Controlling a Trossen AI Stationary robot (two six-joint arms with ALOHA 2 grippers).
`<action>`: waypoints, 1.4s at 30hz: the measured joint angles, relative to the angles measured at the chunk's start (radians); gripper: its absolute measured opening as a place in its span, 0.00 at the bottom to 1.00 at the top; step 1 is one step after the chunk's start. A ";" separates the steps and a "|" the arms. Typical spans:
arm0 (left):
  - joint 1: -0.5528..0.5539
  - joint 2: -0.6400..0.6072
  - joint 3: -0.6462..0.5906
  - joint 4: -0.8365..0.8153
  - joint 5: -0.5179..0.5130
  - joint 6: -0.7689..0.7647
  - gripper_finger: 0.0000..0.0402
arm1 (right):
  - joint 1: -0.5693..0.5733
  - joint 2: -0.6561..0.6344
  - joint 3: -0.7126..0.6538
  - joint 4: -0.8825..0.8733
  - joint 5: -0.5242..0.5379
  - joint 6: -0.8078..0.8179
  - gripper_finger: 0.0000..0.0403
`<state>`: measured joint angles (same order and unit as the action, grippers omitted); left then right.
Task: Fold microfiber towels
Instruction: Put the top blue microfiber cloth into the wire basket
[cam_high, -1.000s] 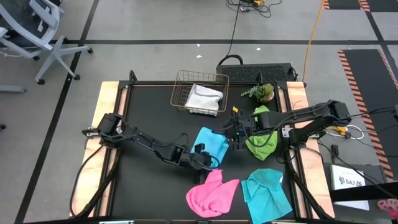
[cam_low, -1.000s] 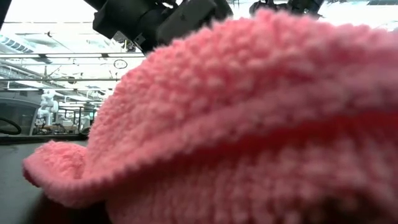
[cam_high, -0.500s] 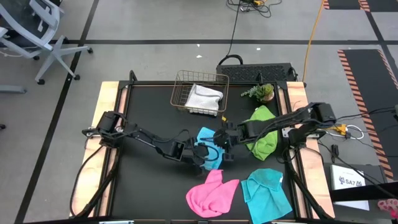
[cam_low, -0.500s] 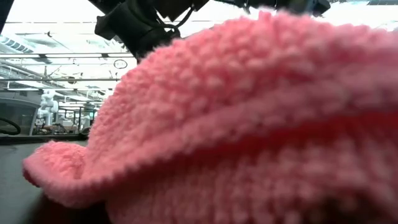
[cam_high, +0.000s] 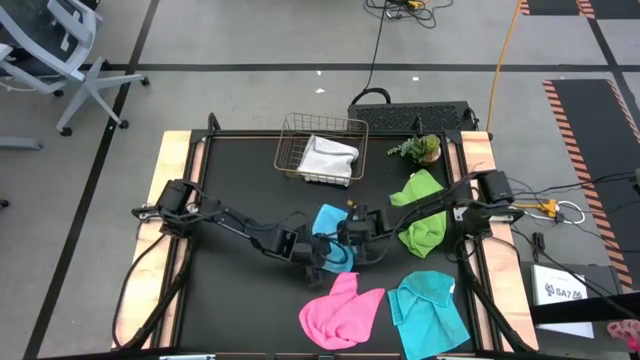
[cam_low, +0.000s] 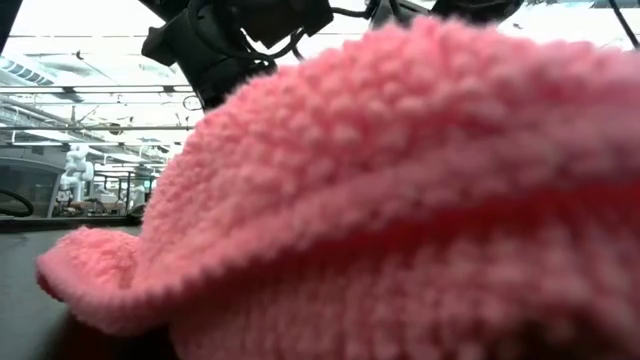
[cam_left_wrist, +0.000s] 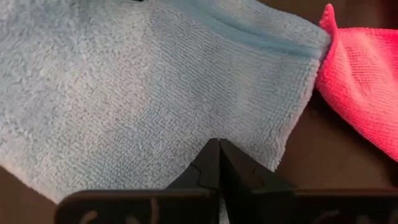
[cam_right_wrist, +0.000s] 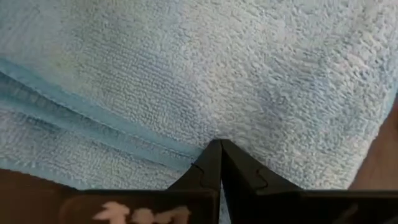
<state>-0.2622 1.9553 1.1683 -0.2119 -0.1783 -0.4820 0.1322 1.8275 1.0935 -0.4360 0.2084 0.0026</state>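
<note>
A cyan towel (cam_high: 330, 222) lies flat on the black table, mid-way across. My left gripper (cam_high: 320, 256) is shut at its near edge and my right gripper (cam_high: 352, 236) is shut at its right side. Each wrist view is filled with cyan cloth (cam_left_wrist: 143, 93) (cam_right_wrist: 205, 68) around the closed fingertips. A pink towel (cam_high: 340, 310) lies crumpled by the near edge and fills the low view (cam_low: 400, 200). A second cyan towel (cam_high: 430, 310) lies to its right. A lime green towel (cam_high: 420, 222) lies at the right. A white-grey towel (cam_high: 328, 155) rests in the wire basket. My left gripper has its shut fingertips (cam_left_wrist: 211, 163) on the cyan towel close to its near edge (cam_left_wrist: 273, 149), slanting down from the table's left; the tips hide whether cloth is pinched. The towel lies flat there. My right gripper meets the towel at a hemmed edge (cam_right_wrist: 155, 146), fingertips (cam_right_wrist: 214, 158) closed, slanting down from the right. The cloth lies on the table.
The copper wire basket (cam_high: 300, 140) stands at the far middle, with a small green plant (cam_high: 418, 150) to its right. Wooden strips (cam_high: 178, 180) edge the table's left and right sides. The pink towel's tip (cam_left_wrist: 326, 18) lies just beside the cyan towel's corner.
My right gripper has come down and toward the table's left, from over the green towel onto the cyan towel's right side. My left gripper has tipped and rolled a little at the towel's near edge. The cyan towel between my grippers has shifted a little; the other towels lie as before.
</note>
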 joint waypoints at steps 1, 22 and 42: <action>-0.001 0.000 0.000 0.000 0.000 -0.001 0.03 | -0.004 0.001 0.000 -0.001 0.008 -0.032 0.00; 0.008 -0.049 0.000 0.090 -0.111 -0.115 0.01 | -0.082 -0.201 0.011 0.019 -0.035 -0.068 0.00; 0.112 -0.119 -0.001 -0.277 -0.047 -0.681 0.06 | -0.054 -0.287 -0.177 0.111 -0.082 0.569 0.41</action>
<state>-0.1500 1.8362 1.1675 -0.4891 -0.2252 -1.1633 0.0780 1.5406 0.9162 -0.3253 0.1268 0.5720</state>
